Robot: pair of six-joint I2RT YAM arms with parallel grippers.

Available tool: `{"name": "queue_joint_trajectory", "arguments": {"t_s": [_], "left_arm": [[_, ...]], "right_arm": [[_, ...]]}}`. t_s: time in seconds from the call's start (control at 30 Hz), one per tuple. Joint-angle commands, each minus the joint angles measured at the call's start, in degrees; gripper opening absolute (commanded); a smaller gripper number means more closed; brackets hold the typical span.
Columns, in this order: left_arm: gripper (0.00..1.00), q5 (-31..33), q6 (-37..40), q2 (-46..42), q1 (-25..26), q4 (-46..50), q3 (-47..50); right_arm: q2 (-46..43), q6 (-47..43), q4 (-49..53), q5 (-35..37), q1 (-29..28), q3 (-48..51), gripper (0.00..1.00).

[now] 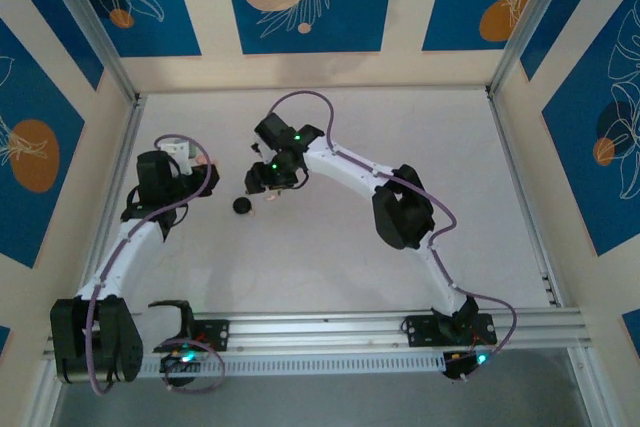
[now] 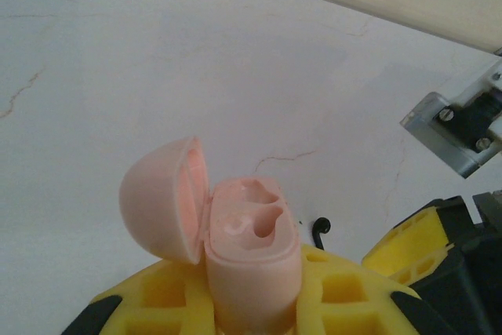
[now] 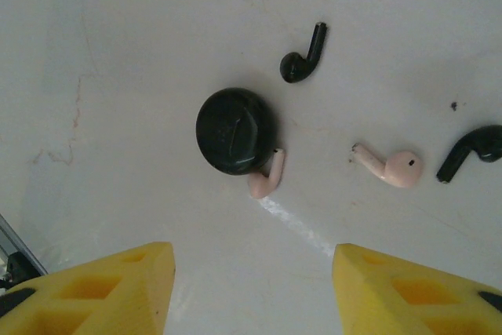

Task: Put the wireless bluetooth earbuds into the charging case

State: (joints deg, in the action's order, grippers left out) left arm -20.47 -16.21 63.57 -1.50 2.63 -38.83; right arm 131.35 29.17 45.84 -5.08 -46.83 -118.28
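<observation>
Left tool [image 2: 251, 294] clamps the pink charging case [image 2: 252, 253] upright, lid swung open, so its 2 empty sockets face up; right tool [image 3: 251, 292] hovers, jaws apart, above the desk [image 3: 141, 52]; 1 black earbud [image 3: 303, 57] lies near the black disc [image 3: 234, 129], another black earbud [image 3: 474, 151] well apart, both free for picking.

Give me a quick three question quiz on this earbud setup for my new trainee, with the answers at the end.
1. True or false: the pink charging case held in the left pincer has its lid shut.
2. In the right wrist view, how many black earbuds lie on the table: A one, B two, C four?
3. Fill in: one pink earbud lies against the black round ____.
Key: 1 false, it is open; 2 B; 3 disc.
</observation>
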Motion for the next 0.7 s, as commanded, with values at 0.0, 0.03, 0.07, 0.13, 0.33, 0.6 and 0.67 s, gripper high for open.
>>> {"name": "queue_joint_trajectory", "arguments": {"t_s": [0.0, 0.03, 0.07, 0.13, 0.33, 0.6, 0.67], "left_arm": [[0.18, -0.3, -0.2, 0.1, -1.0, 0.6, 0.6], [0.18, -0.3, -0.2, 0.2, -1.0, 0.6, 0.6], [0.18, -0.3, -0.2, 0.2, -1.1, 0.6, 0.6], [0.18, -0.4, -0.2, 0.1, -1.1, 0.4, 0.7], [0.18, -0.9, -0.5, 0.8, -1.1, -0.1, 0.9], [0.18, -1.1, -1.1, 1.4, -1.2, -1.0, 0.9], [0.18, -1.4, -1.2, 1.5, -1.2, -1.1, 0.7]], "right_arm": [[1.1, 3.3, 1.6, 1.0, 0.4, -1.4, 0.55], [1.2, 4.0, 1.7, 0.9, 0.7, -1.1, 0.54], [1.3, 4.7, 1.7, 0.7, 0.8, -0.8, 0.53], [2.0, 5.6, 1.4, -0.4, 1.1, -0.5, 0.51], [4.9, 6.4, 1.9, -1.1, 1.5, -1.4, 0.5], [6.6, 6.9, 1.7, 1.1, 1.9, -0.8, 0.48], [6.9, 7.0, 1.3, 1.8, 1.9, -0.6, 0.47]]}}
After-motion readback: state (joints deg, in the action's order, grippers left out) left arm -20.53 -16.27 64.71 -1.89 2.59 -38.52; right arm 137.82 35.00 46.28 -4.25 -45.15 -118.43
